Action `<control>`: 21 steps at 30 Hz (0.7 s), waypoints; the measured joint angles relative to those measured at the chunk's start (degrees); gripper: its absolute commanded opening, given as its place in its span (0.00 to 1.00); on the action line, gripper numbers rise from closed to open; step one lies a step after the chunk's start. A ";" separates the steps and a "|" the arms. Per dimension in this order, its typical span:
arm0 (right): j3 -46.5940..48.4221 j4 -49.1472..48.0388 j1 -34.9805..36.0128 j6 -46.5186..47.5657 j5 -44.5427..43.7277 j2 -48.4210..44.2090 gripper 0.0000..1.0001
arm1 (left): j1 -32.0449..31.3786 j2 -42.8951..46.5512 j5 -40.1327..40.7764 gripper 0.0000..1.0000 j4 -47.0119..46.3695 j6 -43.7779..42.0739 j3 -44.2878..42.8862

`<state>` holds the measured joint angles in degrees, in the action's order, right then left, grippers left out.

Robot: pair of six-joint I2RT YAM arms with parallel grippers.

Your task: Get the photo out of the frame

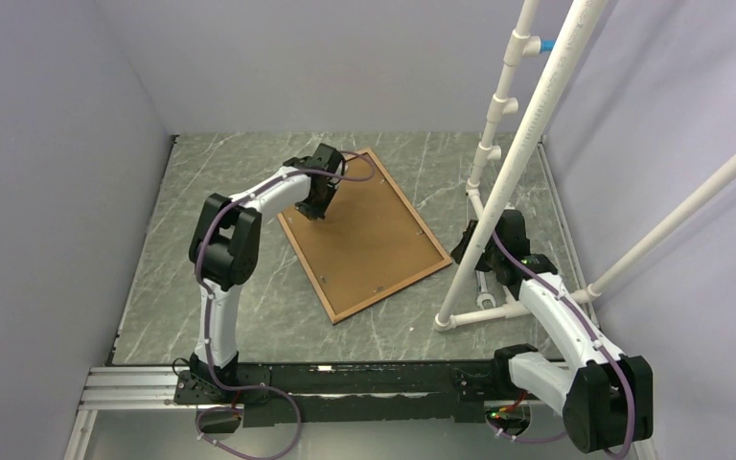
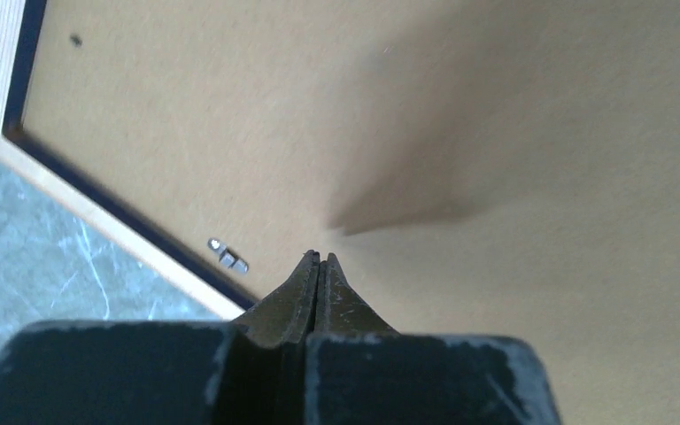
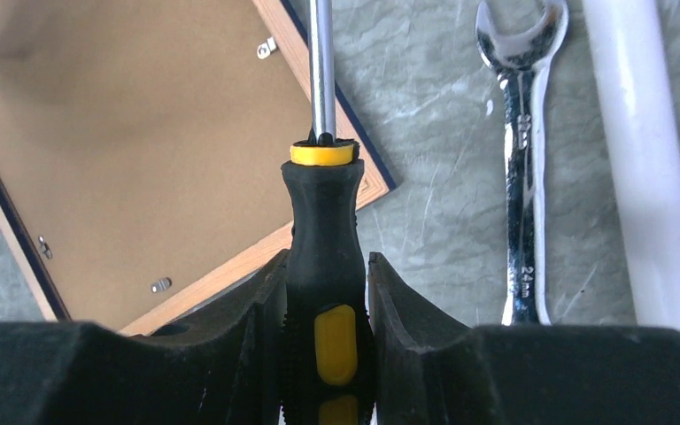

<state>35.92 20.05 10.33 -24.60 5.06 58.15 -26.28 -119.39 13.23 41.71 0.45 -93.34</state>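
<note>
The frame (image 1: 393, 289) lies back side up on the grey table, with a light wood rim (image 2: 71, 199) and a navy inner edge. The photo's brown back (image 1: 364, 235) fills it; the printed side is hidden. My left gripper (image 1: 314, 209) is shut and empty, its tips (image 2: 320, 257) close over the brown back (image 2: 460, 115) near the frame's left edge and a small metal clip (image 2: 227, 256). My right gripper (image 1: 484, 251) is shut on a black and yellow screwdriver (image 3: 323, 212), to the right of the frame's near right corner (image 3: 230, 266).
A white PVC pipe rack (image 1: 508, 182) stands at the right, its base pipe (image 3: 642, 159) beside a steel wrench (image 3: 522, 159) lying on the table. More metal clips (image 3: 161, 285) sit along the frame's inner edge. Grey walls close in the table.
</note>
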 measured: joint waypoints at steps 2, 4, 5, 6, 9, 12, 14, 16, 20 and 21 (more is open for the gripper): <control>0.09 1.16 0.00 -0.07 0.81 0.42 0.00 | -0.46 -1.38 -0.83 0.00 0.20 -0.68 -2.12; 0.59 3.08 0.00 -0.09 1.70 1.44 0.00 | -0.46 -1.88 -2.14 0.00 0.55 -0.81 -2.99; 0.72 3.98 0.00 -0.09 2.27 1.92 0.00 | -0.39 -1.92 -2.45 0.00 0.98 -0.52 -3.32; 0.72 4.79 0.00 -0.07 3.02 2.21 0.00 | -0.31 -1.92 -2.43 0.02 1.18 0.17 -3.50; 0.72 7.08 0.79 -0.22 4.74 2.16 0.00 | 0.52 -0.02 -2.86 0.28 1.14 4.11 -1.66; 0.72 7.82 2.82 -0.50 5.66 2.19 0.00 | 2.86 8.13 -4.15 0.44 0.20 10.21 7.21; 0.85 8.22 4.17 -0.55 5.88 2.58 0.00 | 5.42 16.48 -5.38 0.47 -0.35 14.73 14.67; 1.49 9.09 5.64 -0.70 5.66 3.58 0.00 | 8.46 24.83 -7.04 0.55 -0.44 19.65 20.17; 3.69 11.39 8.26 -0.94 3.69 5.55 0.00 | 12.79 33.97 -11.06 0.58 -2.25 28.39 25.31; 4.28 11.93 8.66 -0.94 3.26 5.77 0.00 | 13.31 34.73 -12.17 0.58 -2.84 30.69 26.25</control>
<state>40.21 31.99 18.98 -25.54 8.32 63.92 -12.97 -84.66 1.06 38.87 31.14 -67.09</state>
